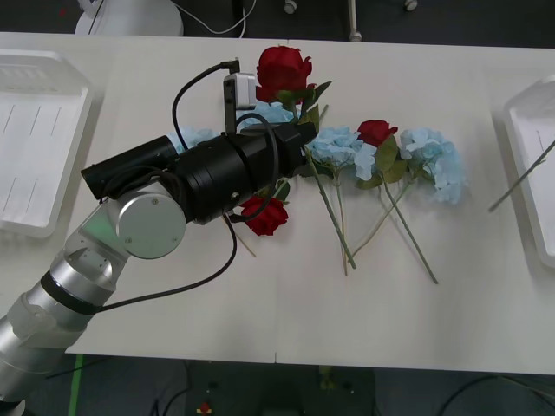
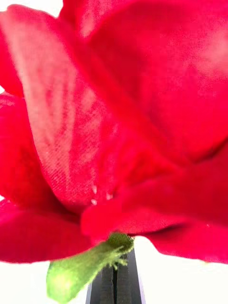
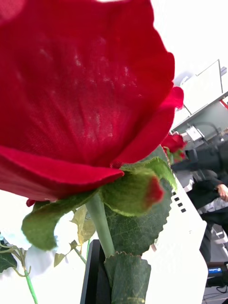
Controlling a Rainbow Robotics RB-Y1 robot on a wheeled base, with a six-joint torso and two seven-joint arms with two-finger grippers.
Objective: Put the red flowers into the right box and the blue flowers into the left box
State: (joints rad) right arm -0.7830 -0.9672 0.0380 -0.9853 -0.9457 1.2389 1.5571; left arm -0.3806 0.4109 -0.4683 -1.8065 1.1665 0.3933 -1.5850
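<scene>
A white table runs across the front view, with the left box (image 1: 35,139) far out to the left of the left gripper (image 1: 299,130) and the right box (image 1: 531,165) well off to its right. The gripper grasps the raised rose (image 1: 282,69) just under the head. The rose's long axis runs head away from the robot and stem tail back toward it, slanting a little right. That tail passes among the blue flowers (image 1: 342,147) just beside the claw, so a quick lift could drag them. The right box is a long reach away, and the stem could swing on the way.

In the right wrist view, pale background frames the other rose (image 2: 118,123), whose head stands directly above the right gripper (image 2: 116,285). Its black fingers are pressed together, apparently on the stem just under the head.

In the left wrist view, a bright room lies behind. The stem (image 3: 100,223) drops straight into the clamped fingers (image 3: 95,275), and a leaf (image 3: 127,280) caught alongside might let it slip.
</scene>
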